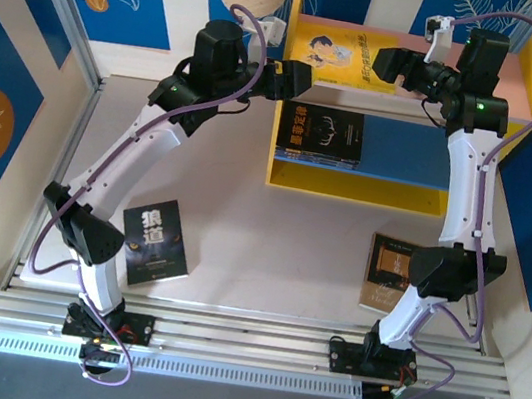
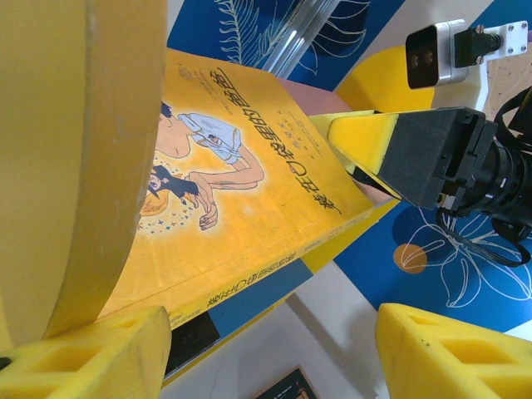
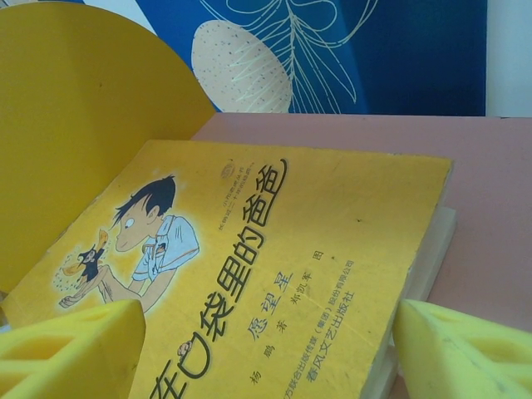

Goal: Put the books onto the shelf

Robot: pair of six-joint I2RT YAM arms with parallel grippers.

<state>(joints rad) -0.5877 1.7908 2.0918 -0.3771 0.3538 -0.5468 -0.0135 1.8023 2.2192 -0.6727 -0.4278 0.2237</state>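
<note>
Fingers of the right gripper stood wide apart with nothing clamped between them. One finger hung over the cover of the yellow book and the other sat just off the book's right-hand edge. Whether either pad touched the cover could not be told. The yellow book lay flat, cover up, on the pink upper board of the shelf, toward the board's left end, close to the yellow side panel.

The left gripper was also open and held nothing. It hovered at the left end of the shelf, its fingers reaching past that side panel, pointing right toward the yellow book. The right gripper faced it from the book's other end.

Below, the shelved black book lay flat at the left end of the blue lower board.

The shelf stood at the far side of the table. Two more books lay on the table nearer the arm bases, well apart from each other. The loose black book lay on the left beside the left arm. The brown book lay on the right, partly hidden under the right arm.
</note>
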